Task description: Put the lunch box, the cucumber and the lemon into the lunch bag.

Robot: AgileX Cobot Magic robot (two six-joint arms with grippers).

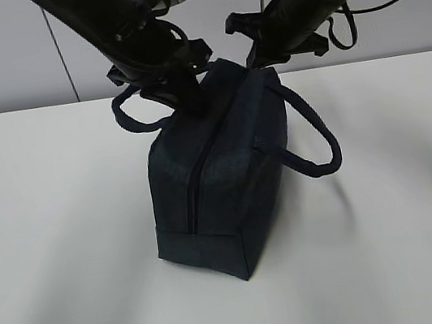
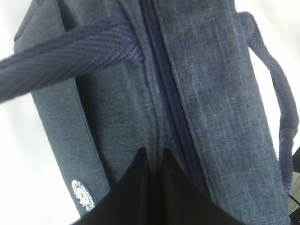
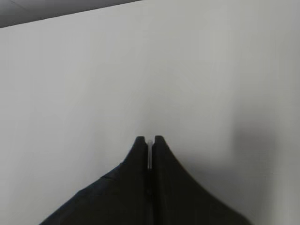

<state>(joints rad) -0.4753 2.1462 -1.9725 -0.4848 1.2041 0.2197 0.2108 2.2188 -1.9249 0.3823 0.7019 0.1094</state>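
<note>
- Nearest, the white bench carries the lunch bag, which stands upright near the middle with one short end facing 6 o'clock and its long axis running toward 12 to 1 o'clock.
- Along the bag's top the zipper looks closed in the exterior view and the left wrist view.
- One loop handle hangs out at 3 o'clock; the other handle droops at 10 o'clock.
- Farther back, the left gripper sits on the bag's top at the far end, beside the zipper line; its jaws are nearly together, and whether they pinch anything cannot be told.
- At 1 o'clock the right gripper holds the bag's far top corner, jaws pressed together but for a sliver, over bare bench in its own view.
- Lunch box, cucumber and lemon are nowhere visible.
</note>
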